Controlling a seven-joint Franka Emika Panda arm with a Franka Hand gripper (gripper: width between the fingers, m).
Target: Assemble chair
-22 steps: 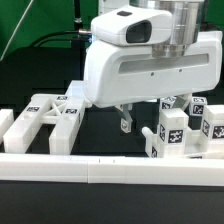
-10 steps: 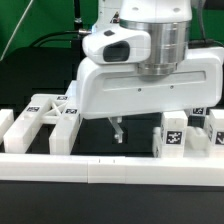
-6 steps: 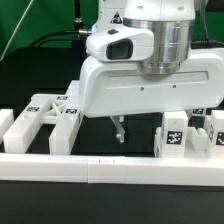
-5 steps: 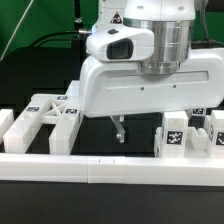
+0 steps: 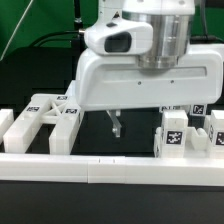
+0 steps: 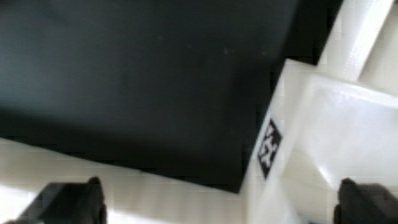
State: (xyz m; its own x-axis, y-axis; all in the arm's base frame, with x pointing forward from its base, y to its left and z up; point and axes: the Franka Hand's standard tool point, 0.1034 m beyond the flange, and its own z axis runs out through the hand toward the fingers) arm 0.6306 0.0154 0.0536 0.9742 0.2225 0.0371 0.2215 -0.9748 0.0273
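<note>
In the exterior view my big white hand hangs over the middle of the black table, and one light grey finger (image 5: 116,127) points down, clear of every part. A ladder-like white chair frame (image 5: 45,115) lies at the exterior view's left. Chunky tagged chair blocks (image 5: 173,135) stand at the exterior view's right. In the wrist view my gripper (image 6: 221,205) is open, its two dark fingertips (image 6: 71,205) far apart and holding nothing. A white chair piece with a tag (image 6: 270,145) lies below, beside black table.
A long white border bar (image 5: 110,166) runs along the table's front edge. A small white block (image 5: 5,123) sits at the exterior view's far left. Another tagged block (image 5: 216,130) stands at the far right edge. Dark backdrop and cables lie behind.
My hand has turned. It has lowered slightly. The jaws have stayed wide.
</note>
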